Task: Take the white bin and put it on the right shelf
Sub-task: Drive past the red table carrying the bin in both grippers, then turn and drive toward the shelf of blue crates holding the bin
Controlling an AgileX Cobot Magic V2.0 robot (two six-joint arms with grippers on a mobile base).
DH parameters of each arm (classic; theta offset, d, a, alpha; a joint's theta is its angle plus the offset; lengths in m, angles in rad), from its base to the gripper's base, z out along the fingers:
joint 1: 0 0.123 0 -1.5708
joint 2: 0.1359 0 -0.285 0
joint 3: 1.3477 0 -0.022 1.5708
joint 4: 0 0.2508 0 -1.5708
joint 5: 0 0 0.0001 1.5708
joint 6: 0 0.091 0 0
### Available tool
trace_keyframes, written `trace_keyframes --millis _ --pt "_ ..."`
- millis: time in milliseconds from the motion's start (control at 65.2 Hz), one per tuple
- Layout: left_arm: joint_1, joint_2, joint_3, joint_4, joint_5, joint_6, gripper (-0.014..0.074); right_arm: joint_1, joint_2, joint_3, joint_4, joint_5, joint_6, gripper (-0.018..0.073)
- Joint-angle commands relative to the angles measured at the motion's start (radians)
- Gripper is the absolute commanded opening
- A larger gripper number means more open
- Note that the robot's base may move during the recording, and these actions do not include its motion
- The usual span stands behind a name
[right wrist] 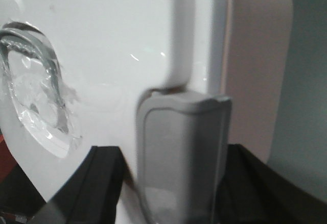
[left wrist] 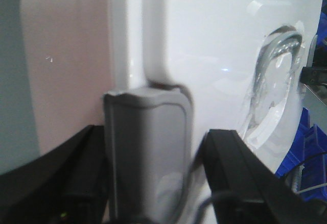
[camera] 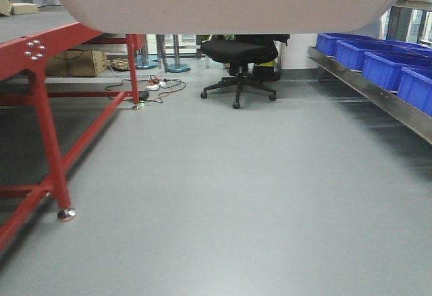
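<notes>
Carrying the white bin (camera: 223,3) off the ground, I see only its pale underside from the front camera, where it fills the whole top of the view above the grey floor (camera: 223,201). The right shelf (camera: 368,88) runs along my right side, its steel rail slanting away with a row of blue crates (camera: 378,63) sitting on it. The bin is well apart from that shelf and rests on nothing. On my left stands the red-framed table (camera: 40,53), with a cardboard box (camera: 77,63) under its far end. Straight ahead is a black office chair (camera: 239,50), and some cables (camera: 158,85) lie on the floor beside the table leg.

My left gripper (left wrist: 156,142) is closed narrowly on the bin's end. Its black fingers (left wrist: 76,183) sit either side of a grey latch (left wrist: 145,152), the near one touching it (the picture is soft, so I cannot see the contact on the other side clearly). Above the latch are the glossy white lid (left wrist: 214,40) and its moulded handle (left wrist: 276,71), with the pinkish side wall to the left.

My right gripper (right wrist: 173,152) mirrors this at the opposite end. Its jaws bracket a second grey latch (right wrist: 181,147) and grip the bin there, with the lid and handle recess off to the left of that view.
</notes>
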Motion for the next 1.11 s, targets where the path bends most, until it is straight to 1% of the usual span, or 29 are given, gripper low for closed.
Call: trace_keyframes --millis 0,537,721,783,1090 --pt "-0.02 -0.027 -0.031 -0.196 0.08 0.011 0.0262 0.01 -0.018 -0.035 0.166 0.126 -0.008 0.0424" --pt "-0.02 -0.027 -0.031 -0.196 0.08 0.011 0.0262 0.01 -0.018 -0.035 0.166 0.126 -0.008 0.0424" --pt "-0.02 -0.033 -0.031 -0.202 0.081 0.011 0.0262 0.01 -0.051 -0.035 0.166 0.126 -0.008 0.0424" --pt "-0.02 -0.009 -0.031 -0.221 0.065 0.011 0.0262 0.01 -0.039 -0.036 0.168 0.114 -0.008 0.0424" --pt "-0.02 0.076 -0.031 -0.219 0.053 0.011 0.0262 0.01 -0.036 -0.036 0.167 0.095 -0.008 0.0424"
